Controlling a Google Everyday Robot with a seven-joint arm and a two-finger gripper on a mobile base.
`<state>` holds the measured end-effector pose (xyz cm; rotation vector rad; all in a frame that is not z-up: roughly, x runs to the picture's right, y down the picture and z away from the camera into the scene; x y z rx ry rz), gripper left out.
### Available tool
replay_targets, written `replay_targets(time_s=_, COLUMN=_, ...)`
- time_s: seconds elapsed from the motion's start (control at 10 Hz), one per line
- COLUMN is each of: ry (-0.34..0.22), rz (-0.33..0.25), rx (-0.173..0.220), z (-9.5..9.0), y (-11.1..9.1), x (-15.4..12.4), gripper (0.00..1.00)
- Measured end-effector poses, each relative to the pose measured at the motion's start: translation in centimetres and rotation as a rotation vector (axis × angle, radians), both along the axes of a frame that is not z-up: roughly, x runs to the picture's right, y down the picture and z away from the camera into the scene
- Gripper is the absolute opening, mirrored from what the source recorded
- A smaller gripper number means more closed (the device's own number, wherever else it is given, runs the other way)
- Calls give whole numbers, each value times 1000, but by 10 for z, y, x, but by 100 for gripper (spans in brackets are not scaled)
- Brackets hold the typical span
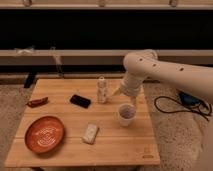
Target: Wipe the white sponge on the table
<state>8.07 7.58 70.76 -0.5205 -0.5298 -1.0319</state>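
While the arm reaches in from the right side of the scene, the gripper (131, 99) hangs over the far right part of the table (115, 144), directly above and just behind the translucent white cup (126, 114). The jaws stand wide apart and hold nothing.

The white sponge (90, 133) lies flat on the tabletop in the near central area, well apart from the gripper. It sits just to the right of the orange plate (45, 134) and to the near left of the cup, touching neither.

Other items on the table:
- A small clear bottle (101, 90) stands upright near the far edge, just left of the gripper.
- A flat black device (80, 101) lies to the left of the bottle.
- A small reddish-brown object (37, 102) lies near the left edge.
- A small dark logo (146, 153) marks the near right corner.

A black cable (169, 106) loops on the floor to the right of the table.
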Motion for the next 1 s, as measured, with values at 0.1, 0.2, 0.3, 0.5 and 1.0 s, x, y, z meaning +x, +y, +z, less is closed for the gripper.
replay_targets(time_s=0.1, ry=-37, rz=-34, rx=13, z=-15, y=11, x=-20, gripper=80)
replay_targets(time_s=0.2, ry=-67, rz=-62, rx=21, z=-26, y=21, x=-37, gripper=80)
replay_targets(time_s=0.3, ry=-93, rz=-93, rx=32, z=-37, y=35, x=-58, gripper=80)
replay_targets(time_s=0.5, ry=-129, rz=-157, rx=64, z=-52, y=60, x=-94, gripper=80)
replay_targets(time_s=1.0, ry=-83, rz=-206, rx=52, z=-25, y=97, x=-127, gripper=80)
